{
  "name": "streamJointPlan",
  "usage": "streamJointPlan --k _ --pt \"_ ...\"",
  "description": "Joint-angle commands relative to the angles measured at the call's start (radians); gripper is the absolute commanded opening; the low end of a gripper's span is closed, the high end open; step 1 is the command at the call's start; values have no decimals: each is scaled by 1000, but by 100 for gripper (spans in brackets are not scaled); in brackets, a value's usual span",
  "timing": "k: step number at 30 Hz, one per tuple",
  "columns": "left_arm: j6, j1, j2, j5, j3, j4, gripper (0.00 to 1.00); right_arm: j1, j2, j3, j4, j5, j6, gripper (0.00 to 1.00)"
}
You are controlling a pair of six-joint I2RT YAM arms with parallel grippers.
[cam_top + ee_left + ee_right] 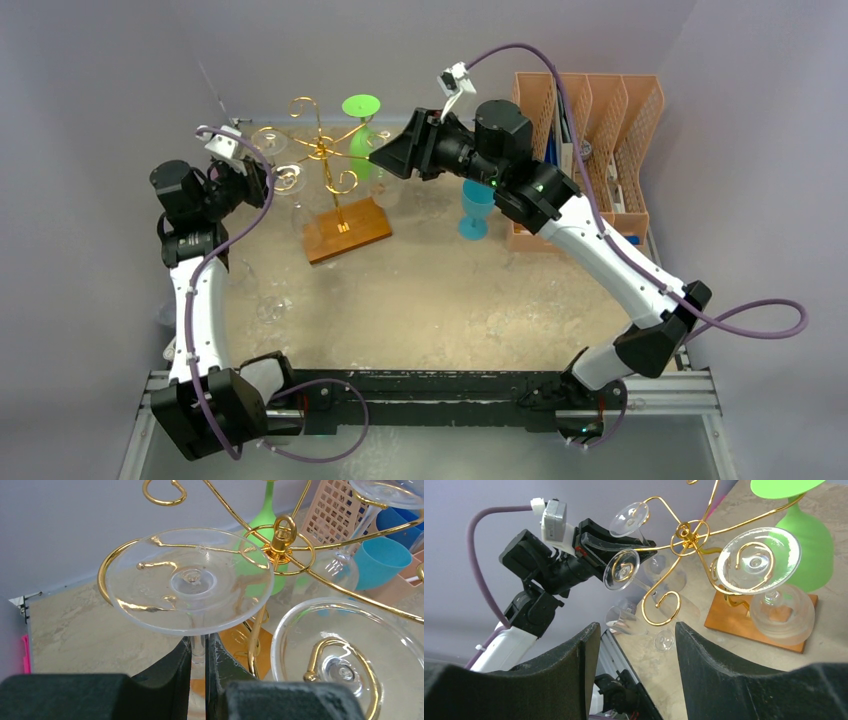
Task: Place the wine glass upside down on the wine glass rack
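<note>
Closest to the lens, low in the left wrist view: left jaws, clenched on the thin stem of the wine glass point(190, 580). Held upside down, foot up, stem upright between the jaws, bowl below and out of sight. Sits at the leftmost gold curl of the wine glass rack point(345, 230), toward the far left corner of the desk point(430, 310). Foot above the wire, stem seemingly inside the loop; cannot tell whether resting on it. Further right on the rack, another clear glass point(345, 655) and a green glass point(361, 105), both hung. Right of the post, right jaws spread, gripping nothing, well apart from the held glass. Probably needs only lowering straight down along the stem, then letting go. Falls to the left arm point(195, 290), much the nearer.
</note>
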Motion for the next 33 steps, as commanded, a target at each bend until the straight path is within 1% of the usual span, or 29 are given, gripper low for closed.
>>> streamJointPlan --k 1,4,10,26,30,33 --pt "51 10 9 67 -2 145 0 6 -44 3 59 21 7 59" --pt "50 9 29 98 -2 164 0 6 -43 7 60 22 7 59" --pt "39 9 65 111 7 180 0 5 -39 10 61 25 7 59" --pt "-34 9 119 9 -32 337 0 14 -30 17 87 13 -12 59" --pt "-36 8 124 -35 -37 342 0 16 -31 11 96 13 -9 59" --pt "-36 8 125 -16 -39 340 0 16 -35 7 99 14 -9 59"
